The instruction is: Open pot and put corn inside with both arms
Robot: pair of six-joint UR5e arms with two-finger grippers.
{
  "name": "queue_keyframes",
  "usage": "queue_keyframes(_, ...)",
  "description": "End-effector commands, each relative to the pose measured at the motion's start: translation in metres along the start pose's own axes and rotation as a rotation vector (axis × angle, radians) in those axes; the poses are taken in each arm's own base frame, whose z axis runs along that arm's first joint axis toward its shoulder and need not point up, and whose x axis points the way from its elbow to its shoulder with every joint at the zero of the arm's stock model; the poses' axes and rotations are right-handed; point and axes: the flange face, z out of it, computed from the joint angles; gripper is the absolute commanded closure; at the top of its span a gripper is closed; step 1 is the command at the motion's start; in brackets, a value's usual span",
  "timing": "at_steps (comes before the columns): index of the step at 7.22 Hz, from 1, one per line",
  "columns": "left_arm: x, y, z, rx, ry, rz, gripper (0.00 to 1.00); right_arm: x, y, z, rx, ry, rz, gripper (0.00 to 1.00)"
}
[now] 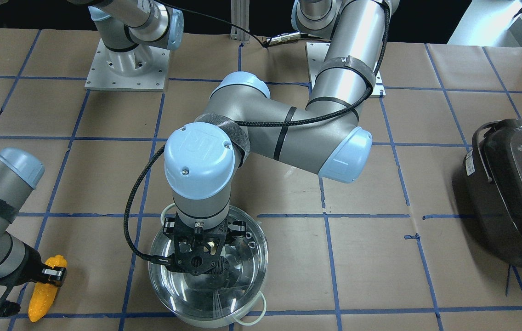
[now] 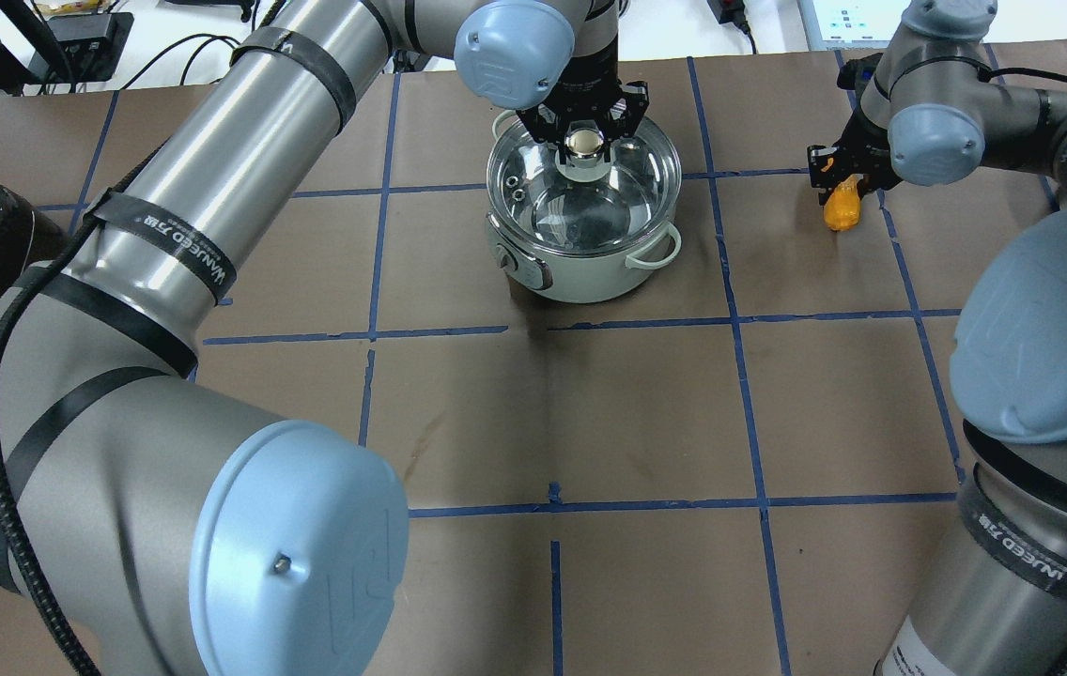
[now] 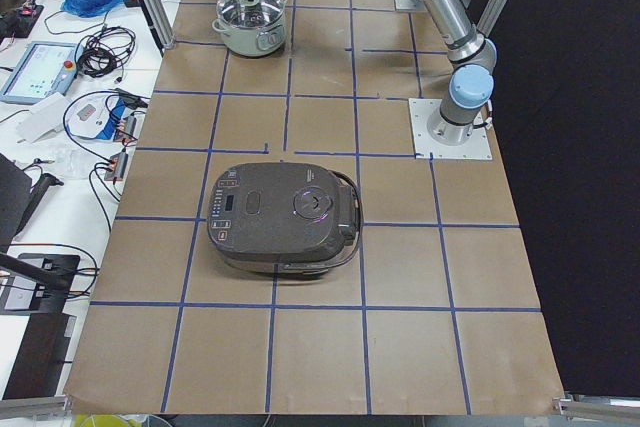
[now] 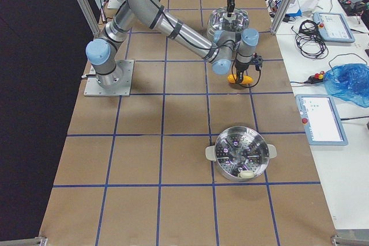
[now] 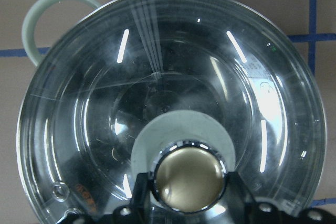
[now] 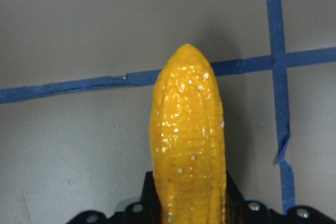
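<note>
The steel pot (image 2: 590,268) with pale loop handles stands at the far middle of the table, with its glass lid (image 5: 173,93) on it as far as I can tell. My left gripper (image 2: 587,143) hangs straight down over the lid. Its fingers (image 5: 143,192) are closing on both sides of the lid's knob (image 5: 189,178). The yellow-orange corn (image 2: 842,211) lies to the pot's right, near a blue tape line. My right gripper (image 2: 842,183) is shut on one end of the corn (image 6: 188,140). The corn is low over the table; I cannot tell if it touches.
A dark grey rice cooker (image 1: 513,188) stands at the table's left end. A second steel pot with a perforated steamer insert (image 4: 239,155) stands further towards the right end. Operator devices and cables lie on a side bench (image 4: 323,113) beyond the table's far edge.
</note>
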Motion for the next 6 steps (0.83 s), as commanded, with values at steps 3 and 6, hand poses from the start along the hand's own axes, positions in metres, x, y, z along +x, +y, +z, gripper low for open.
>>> queue_keyframes(3,-0.046,0.037,-0.123,0.029,-0.046,0.069,0.99,-0.025,0.020,-0.095,0.045,-0.007,-0.053,0.76)
queue_keyframes(6,-0.191,-0.008,-0.102,-0.033,-0.050,0.088,0.99,-0.121,0.022,-0.158,0.139,-0.051,-0.173,0.86)
